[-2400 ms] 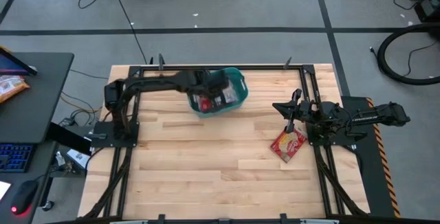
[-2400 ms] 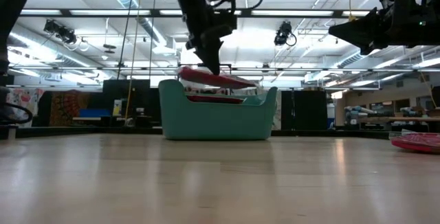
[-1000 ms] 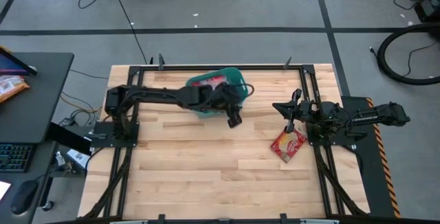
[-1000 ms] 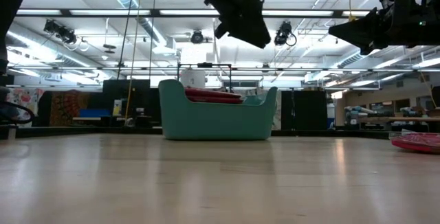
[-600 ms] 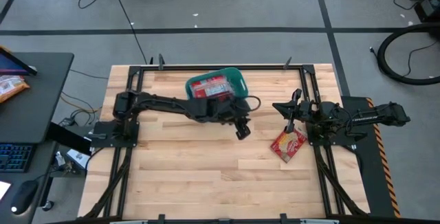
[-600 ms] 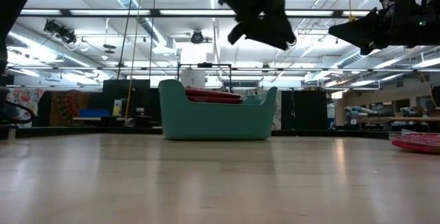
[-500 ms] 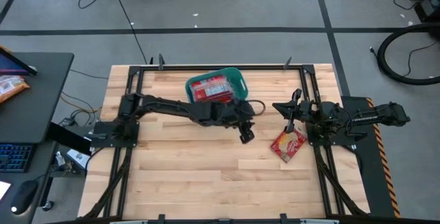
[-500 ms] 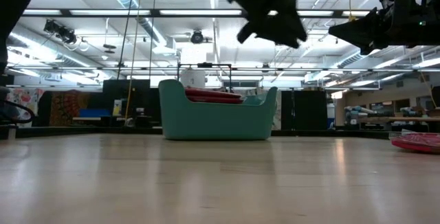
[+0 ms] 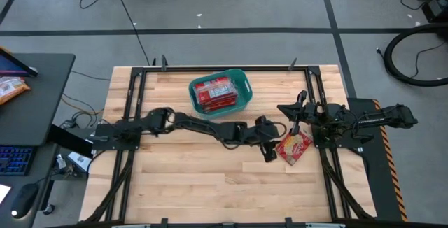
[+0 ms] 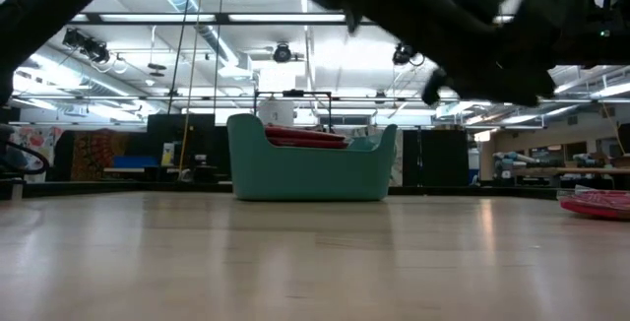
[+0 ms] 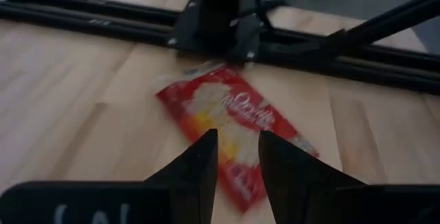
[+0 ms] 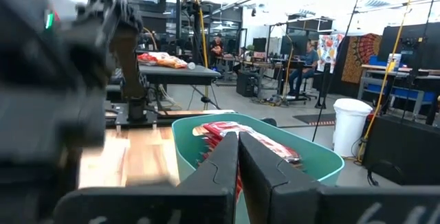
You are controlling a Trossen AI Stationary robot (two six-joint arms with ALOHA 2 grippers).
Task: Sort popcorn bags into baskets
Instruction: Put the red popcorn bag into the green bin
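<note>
The teal basket (image 9: 244,87) stands at the table's far middle with several red popcorn bags (image 9: 213,94) lying flat in it; the low view shows its wall (image 10: 310,171). One red popcorn bag (image 9: 294,147) lies flat on the wood at the right, also seen in the left wrist view (image 11: 230,117) and low view (image 10: 596,203). My left gripper (image 9: 269,152) reaches across the table, open and empty, just short of that bag's left edge (image 11: 237,162). My right gripper (image 9: 283,108) waits shut, above the table beyond the bag, pointing at the basket (image 12: 237,157).
Black frame rails (image 9: 316,126) run along the table's right side right beside the loose bag, and the right arm's base (image 9: 350,126) stands there. The near half of the wooden table (image 9: 210,186) is bare. A desk (image 9: 28,102) stands off the table's left edge.
My left arm has stretched out from beside the basket toward the table's right and near edge, coming to the lone bag. The bags in the basket and the loose bag have stayed put.
</note>
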